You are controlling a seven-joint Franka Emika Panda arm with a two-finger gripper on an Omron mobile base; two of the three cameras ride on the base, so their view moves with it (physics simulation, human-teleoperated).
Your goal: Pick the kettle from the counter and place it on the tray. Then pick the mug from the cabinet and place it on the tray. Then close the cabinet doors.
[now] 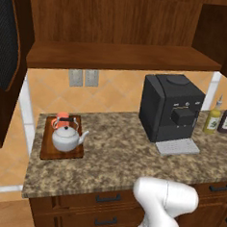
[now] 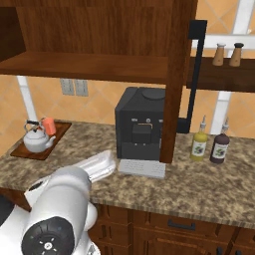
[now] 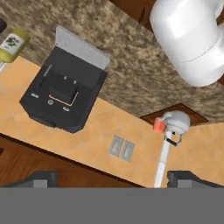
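Observation:
The silver kettle [image 1: 65, 136] [image 2: 36, 139] stands on the dark wooden tray [image 1: 59, 153] [image 2: 54, 142] at the counter's [image 1: 122, 154] left end. The orange-red mug [image 1: 62, 117] [image 2: 49, 125] stands on the tray too, right behind the kettle. Above, the cabinet [image 1: 120, 55] is open, with its doors [image 1: 6, 54] [image 2: 177, 74] swung wide. In the hand view my gripper [image 3: 113, 181] is open with nothing between its fingers, looking from high up at the kettle [image 3: 177, 122], mug [image 3: 158, 126] and tray [image 3: 151, 117].
A big black coffee machine [image 1: 171, 108] [image 2: 139, 124] [image 3: 65, 92] stands mid-counter. A yellow bottle [image 2: 200, 144] and a dark bottle [image 2: 220, 147] stand right of it. Two shakers [image 2: 228, 54] sit on a side shelf. Wall outlets [image 1: 83, 77] are behind the tray.

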